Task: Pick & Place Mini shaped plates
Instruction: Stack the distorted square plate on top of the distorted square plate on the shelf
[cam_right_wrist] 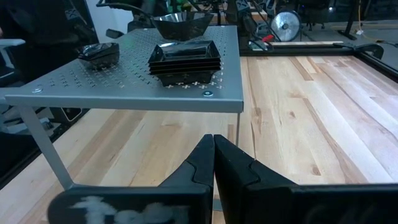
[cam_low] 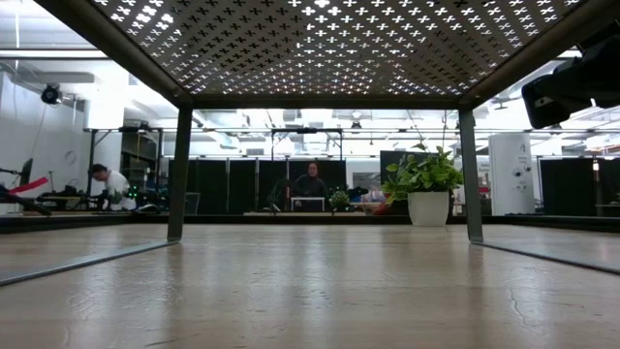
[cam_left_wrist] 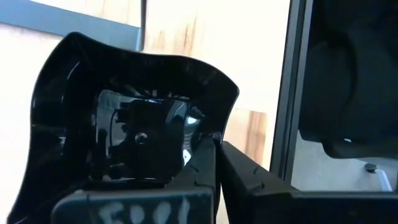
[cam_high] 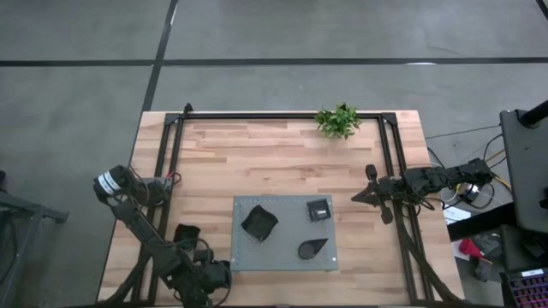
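The mini shaped plates are glossy black. On the grey perforated shelf (cam_high: 287,257) rest a larger squarish dish (cam_high: 259,222), a stack of small squares (cam_high: 318,209) (cam_right_wrist: 185,59) and a teardrop dish (cam_high: 312,248) (cam_right_wrist: 99,53). My left gripper (cam_left_wrist: 216,163) is left of the shelf near the table's near edge (cam_high: 187,244), shut on another wavy-rimmed black dish (cam_left_wrist: 124,118). My right gripper (cam_high: 358,197) (cam_right_wrist: 213,144) hangs shut over bare wood to the right of the shelf, touching nothing. My left gripper pinches the wavy-rimmed dish by its rim (cam_left_wrist: 210,134), one finger (cam_left_wrist: 196,171) on the hollow side and the other (cam_left_wrist: 249,177) behind it. The dish stands tilted with its hollow facing the wrist camera. Whether it is clear of the table I cannot tell.
The shelf stands on thin legs (cam_right_wrist: 46,149) above the wooden table (cam_high: 257,162). A black frame (cam_high: 175,145) borders the table's left, far and right sides. A potted plant (cam_high: 337,121) (cam_low: 423,179) sits at the far edge. People (cam_low: 310,182) show in the room behind.
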`<action>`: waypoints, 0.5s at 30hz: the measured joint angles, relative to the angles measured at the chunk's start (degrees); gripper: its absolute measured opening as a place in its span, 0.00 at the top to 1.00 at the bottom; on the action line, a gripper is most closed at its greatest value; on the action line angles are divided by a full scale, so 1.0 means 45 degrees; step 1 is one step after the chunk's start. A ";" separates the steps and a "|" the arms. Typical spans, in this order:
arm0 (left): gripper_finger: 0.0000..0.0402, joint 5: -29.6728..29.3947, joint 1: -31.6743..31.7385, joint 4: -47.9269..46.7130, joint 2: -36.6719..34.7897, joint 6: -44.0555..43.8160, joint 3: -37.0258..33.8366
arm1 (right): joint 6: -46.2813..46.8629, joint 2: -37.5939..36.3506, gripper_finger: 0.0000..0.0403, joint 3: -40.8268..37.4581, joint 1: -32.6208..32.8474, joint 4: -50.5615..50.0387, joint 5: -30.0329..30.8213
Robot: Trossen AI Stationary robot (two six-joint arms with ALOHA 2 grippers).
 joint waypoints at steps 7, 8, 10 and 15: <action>1.00 0.0299 -0.0010 -0.1145 -0.0532 -0.0019 0.0721 | 0.0000 0.0000 0.98 0.0000 0.0001 -0.0002 0.0002; 1.00 0.0305 -0.0010 -0.1544 -0.0607 -0.0015 0.0884 | 0.0000 0.0000 0.98 0.0002 -0.0001 0.0000 0.0004; 1.00 0.0310 -0.0010 -0.2514 -0.0683 -0.0011 0.1301 | 0.0000 0.0000 0.98 0.0001 -0.0001 0.0001 0.0000; 1.00 0.0464 -0.0010 -0.4940 -0.0826 0.0010 0.2599 | 0.0000 0.0000 0.98 0.0002 -0.0001 0.0000 0.0004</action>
